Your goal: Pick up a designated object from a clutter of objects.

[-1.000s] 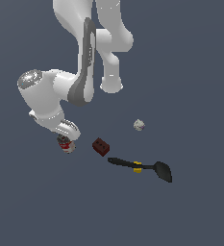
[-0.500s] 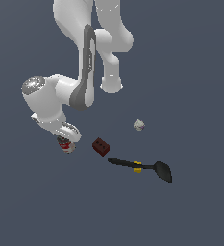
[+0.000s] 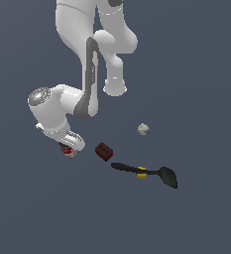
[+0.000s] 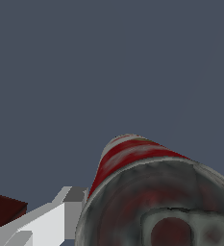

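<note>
One finger [image 4: 41, 223] of the gripper [image 3: 69, 148] showed as a white bar right beside the soup can [image 4: 147, 192], and it seemed to touch the can's side. The other finger was hidden, so I could not tell if the fingers were squeezed on the can or just close to it. In the wrist view the can was very near, and it filled a big part of the picture with its grey metal top and its red and white label.

In the exterior view the can [image 3: 67, 150] sat right under the white arm's hand. The dark red block [image 3: 103, 152] lay at about 3 o'clock from the can, near it but not touching. The black spatula [image 3: 146, 172] on top of a small yellow thing lay past the block, at about 4 o'clock. The small white lumpy thing [image 3: 144, 129] sat well apart, at about 2 o'clock from the can.
</note>
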Available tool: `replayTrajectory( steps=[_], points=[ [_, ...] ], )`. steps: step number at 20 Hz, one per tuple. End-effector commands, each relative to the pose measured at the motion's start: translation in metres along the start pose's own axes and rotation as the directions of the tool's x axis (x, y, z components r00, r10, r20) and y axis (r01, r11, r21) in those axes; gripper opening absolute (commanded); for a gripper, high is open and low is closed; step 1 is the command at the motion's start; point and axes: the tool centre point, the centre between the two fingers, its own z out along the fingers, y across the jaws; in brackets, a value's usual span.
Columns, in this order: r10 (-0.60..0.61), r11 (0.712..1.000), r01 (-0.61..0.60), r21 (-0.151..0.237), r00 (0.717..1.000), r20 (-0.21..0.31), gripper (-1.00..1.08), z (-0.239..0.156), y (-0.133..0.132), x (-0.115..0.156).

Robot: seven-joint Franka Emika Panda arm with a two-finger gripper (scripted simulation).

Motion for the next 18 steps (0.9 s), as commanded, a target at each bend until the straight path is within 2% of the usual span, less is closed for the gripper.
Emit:
replayTrajectory(
  steps=[1,12,18],
  points=[
    [0.000,1.000,0.000,0.000,1.000,-0.001,-1.00,0.001,0.000,0.000],
    [0.000,1.000,0.000,0.000,1.000,-0.001,-1.00,-0.001,-0.001,0.000],
    [0.000,1.000,0.000,0.000,1.000,-0.001,-1.00,-0.017,-0.015,-0.003]
  ],
)
